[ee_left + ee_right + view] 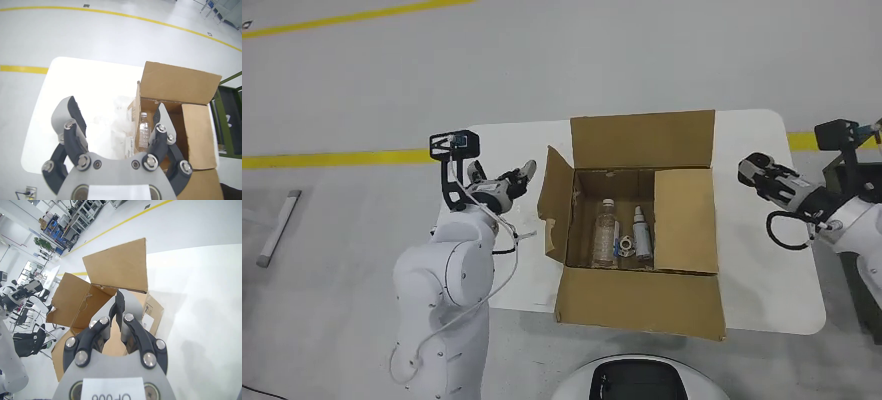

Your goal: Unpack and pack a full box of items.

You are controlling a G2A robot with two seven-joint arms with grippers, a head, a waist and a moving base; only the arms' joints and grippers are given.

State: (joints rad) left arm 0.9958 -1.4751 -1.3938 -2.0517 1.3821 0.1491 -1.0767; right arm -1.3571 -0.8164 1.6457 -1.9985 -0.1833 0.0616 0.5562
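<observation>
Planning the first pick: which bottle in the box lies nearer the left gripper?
The larger clear bottle, on the side toward the left gripper; the smaller bottle lies beyond it.

a white table (762,290) carries an open cardboard box (637,300) near its middle.

The box (642,300) beside the left tool (116,106) is showing plain brown cardboard. Inside it, one bottle (605,233) is showing clear plastic under a white cap; a smaller bottle (641,232) is looking white. The worktop (762,290) is gleaming white. The left and the right tool (120,298) are wearing grey metal with black pads (75,111). A yellow line (332,158) is crossing the pale grey floor (542,60).
</observation>
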